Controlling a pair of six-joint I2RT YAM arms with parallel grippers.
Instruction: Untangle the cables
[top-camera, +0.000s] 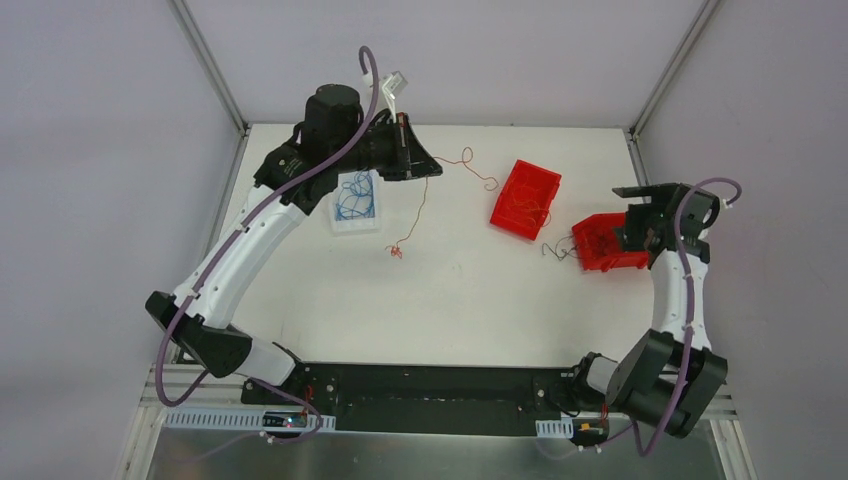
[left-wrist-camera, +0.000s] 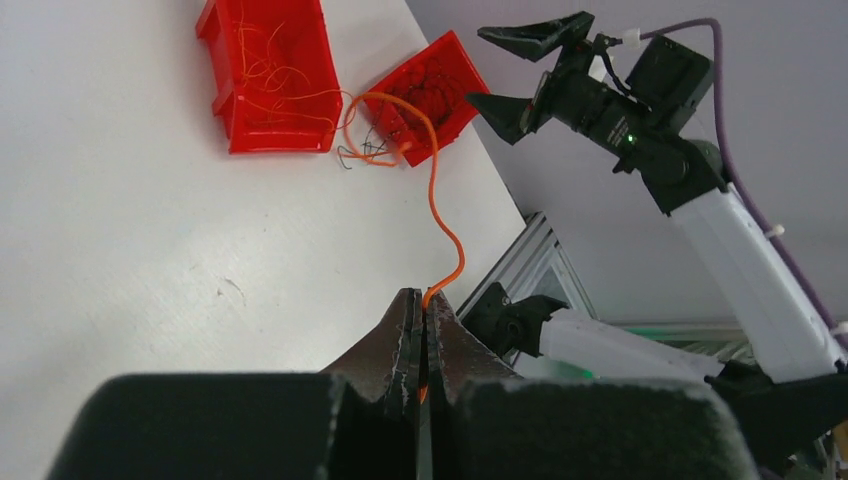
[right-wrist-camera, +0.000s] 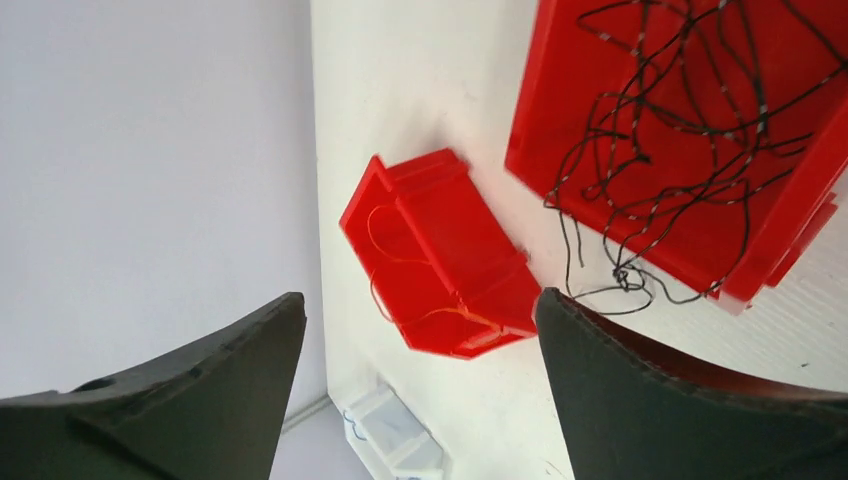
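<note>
Left gripper: jaws pressed together on a single orange wire, which leaves the tips and curls free toward the two red bins. It looks lifted so that this one strand is kept apart from the rest.
Trailing strand: in the top view a thin strand runs from the same gripper toward the near side and ends in a small reddish knot. I cannot tell whether the knot hangs or rests on the table.
Right gripper: jaws spread wide with nothing between them, poised over the bin of black wires, probably a sorting stop.
Black wires: a loose snarl in the red bin under the right gripper. A few loops spill over its edge onto the table, so this colour is gathered but not tidy.
Orange bin: a second red bin just beside the first, holding a few orange strands. It is likely where the held wire belongs.
Blue wires: bunched in a clear tray beside the left arm.
Progress: colours are mostly sorted into separate containers — the held orange strand and the knot remain outside.
</note>
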